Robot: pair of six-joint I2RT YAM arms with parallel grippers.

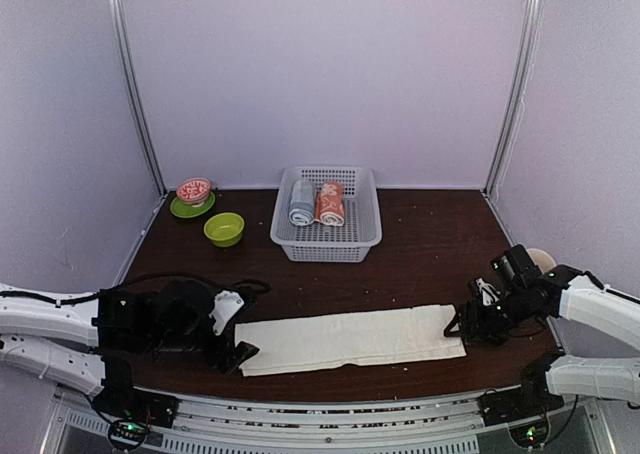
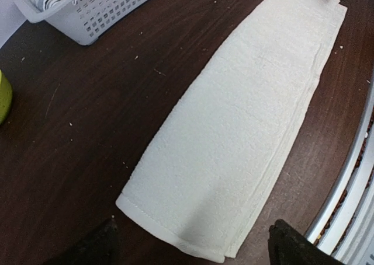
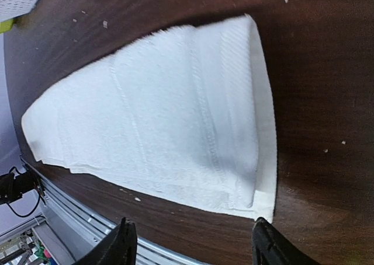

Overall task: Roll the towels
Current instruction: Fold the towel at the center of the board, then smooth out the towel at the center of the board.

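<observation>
Top external view: the cream towel [image 1: 350,339] is lying flat on the worktop [image 1: 430,254] as a long folded strip, running between my two end effectors.
Orange towel [image 1: 331,204]: it is sitting rolled in the basket [image 1: 325,249] beside a grey-blue roll [image 1: 301,202], so I am judging the cream one to be the work left.
Left end effector [image 1: 238,352]: it is hanging just at the strip's left end, fingers wide apart and gripping nothing. My wrist view is showing the hem lying between them.
Right end effector [image 1: 458,326]: it is waiting at the strip's right end, likewise spread wide and empty.
Step in hand: I am judging this as lining up to start the roll from one short end.
Doing it well: I am aiming to take the whole hem, all layers, square to the strip. Then I am turning a tight first fold and rolling evenly while the far end is being held flat.
Risk: a skewed start is likely making a cone, and loose layers may be slipping apart.
</observation>
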